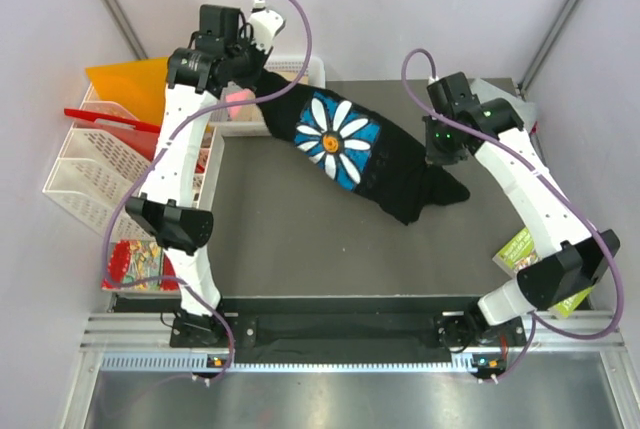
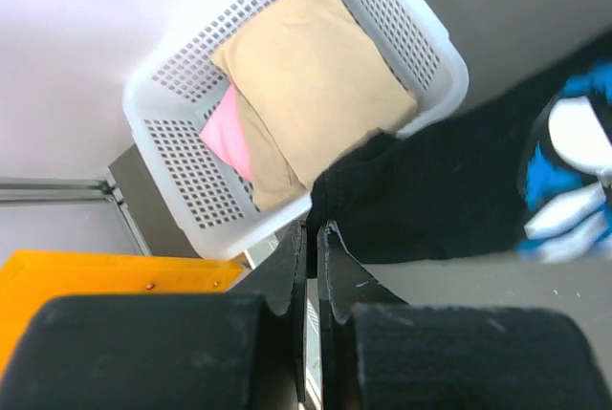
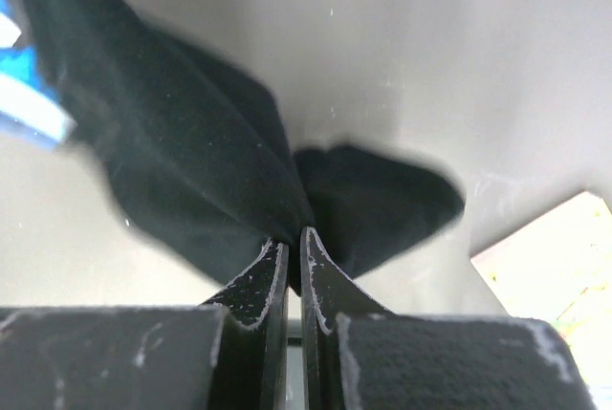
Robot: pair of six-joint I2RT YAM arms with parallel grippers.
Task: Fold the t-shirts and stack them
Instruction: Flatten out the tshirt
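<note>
Now arms reach fwd, L pincer [image 2: 311,238] & R pincer [image 3: 292,243] clamp black t-shirt [image 1: 402,171] (opposite ends).

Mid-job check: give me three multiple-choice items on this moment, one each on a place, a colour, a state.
1. The tan shirt and pink shirt lie: A on the table; B in the white basket; C on the orange sheet.
2. The flower print on the black shirt sits on: A blue; B red; C green.
3. The left gripper and right gripper are: A open; B shut on the black shirt; C shut empty.
B: inside its walls. A: blue surrounds white petals. B: cloth pinched at both tips.
</note>
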